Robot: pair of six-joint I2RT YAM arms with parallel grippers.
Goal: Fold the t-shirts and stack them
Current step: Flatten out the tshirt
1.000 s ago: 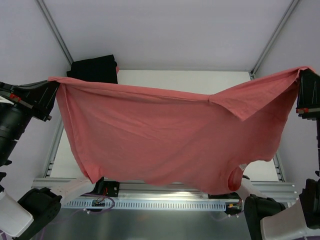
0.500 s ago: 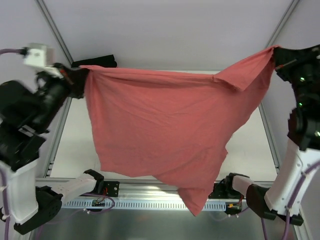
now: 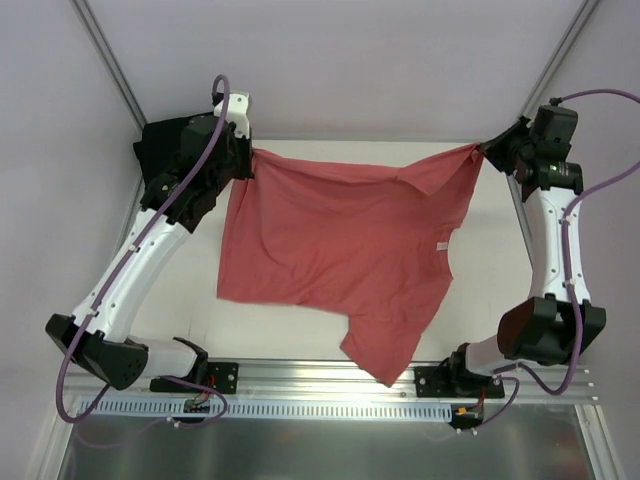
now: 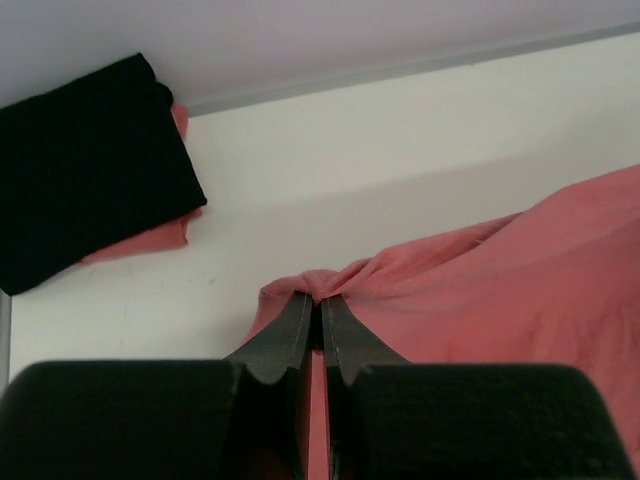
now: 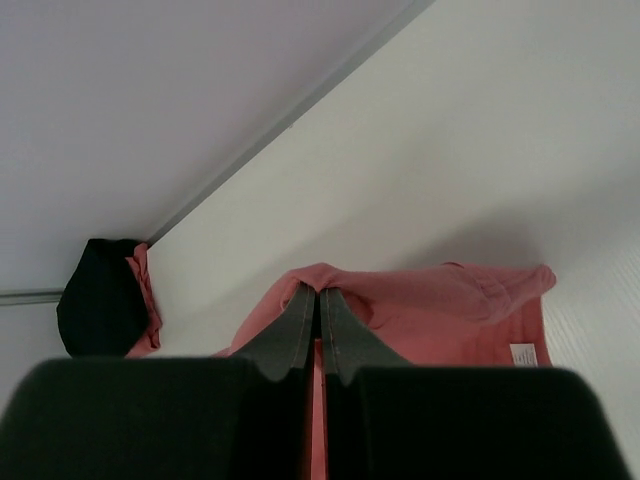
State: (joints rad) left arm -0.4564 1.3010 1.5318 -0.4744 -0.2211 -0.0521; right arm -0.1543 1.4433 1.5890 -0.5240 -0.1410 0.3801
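Observation:
The coral-red t-shirt point(image 3: 340, 250) is stretched across the far half of the white table, its lower part draped toward the near edge. A small white label point(image 3: 439, 246) shows near its right side. My left gripper point(image 3: 250, 160) is shut on the shirt's far left corner point(image 4: 315, 285). My right gripper point(image 3: 482, 152) is shut on its far right corner point(image 5: 318, 278). A folded black t-shirt point(image 3: 165, 145) lies at the far left corner on a folded red cloth point(image 4: 150, 240); it also shows in the left wrist view point(image 4: 90, 170) and the right wrist view point(image 5: 95, 295).
The white table point(image 3: 490, 270) is bounded by a metal rail point(image 3: 330, 375) at the near edge and grey enclosure walls point(image 3: 330, 60) behind and at both sides. Both arm bases sit on the rail.
Both grippers have carried the shirt away from the camera and down toward the far side of the table. The shirt now hangs lower and its lower part rests on the table.

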